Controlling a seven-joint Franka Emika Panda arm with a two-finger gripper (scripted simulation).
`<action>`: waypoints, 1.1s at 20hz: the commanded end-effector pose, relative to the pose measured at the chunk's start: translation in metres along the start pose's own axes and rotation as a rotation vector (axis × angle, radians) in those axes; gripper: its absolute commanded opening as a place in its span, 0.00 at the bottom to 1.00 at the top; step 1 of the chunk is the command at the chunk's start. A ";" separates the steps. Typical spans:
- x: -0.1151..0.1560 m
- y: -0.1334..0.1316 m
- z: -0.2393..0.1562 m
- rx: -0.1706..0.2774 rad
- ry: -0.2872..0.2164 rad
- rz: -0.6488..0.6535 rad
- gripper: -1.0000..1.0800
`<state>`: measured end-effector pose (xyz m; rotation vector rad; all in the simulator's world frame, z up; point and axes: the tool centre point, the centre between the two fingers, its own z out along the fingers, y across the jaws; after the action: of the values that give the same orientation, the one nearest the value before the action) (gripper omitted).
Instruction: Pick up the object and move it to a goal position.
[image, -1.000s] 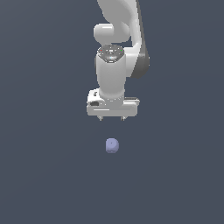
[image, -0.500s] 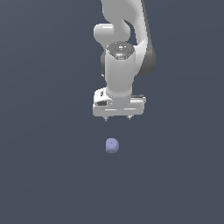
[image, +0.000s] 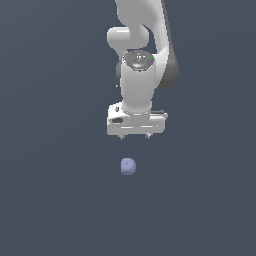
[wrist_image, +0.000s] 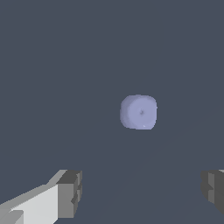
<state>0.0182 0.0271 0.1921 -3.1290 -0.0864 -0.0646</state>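
The object (image: 128, 166) is a small pale periwinkle-blue rounded lump lying on the dark grey floor, below the arm in the exterior view. My white gripper (image: 134, 136) hangs above it, a short gap apart, pointing down. In the wrist view the object (wrist_image: 138, 112) shows ahead of the gripper (wrist_image: 142, 192), whose two grey fingertips (wrist_image: 70, 193) stand far apart with nothing between them. The gripper is open and touches nothing.
A plain dark grey surface (image: 50, 200) fills both views. No other objects or edges show.
The arm has tilted and the gripper has come lower toward the object and shifted slightly to the exterior view's right. The object has not moved.
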 end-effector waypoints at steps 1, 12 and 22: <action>0.003 0.002 0.006 0.000 -0.003 0.005 0.96; 0.033 0.017 0.061 -0.005 -0.025 0.047 0.96; 0.047 0.028 0.101 -0.010 -0.040 0.073 0.96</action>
<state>0.0689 0.0040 0.0967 -3.1402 0.0244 -0.0026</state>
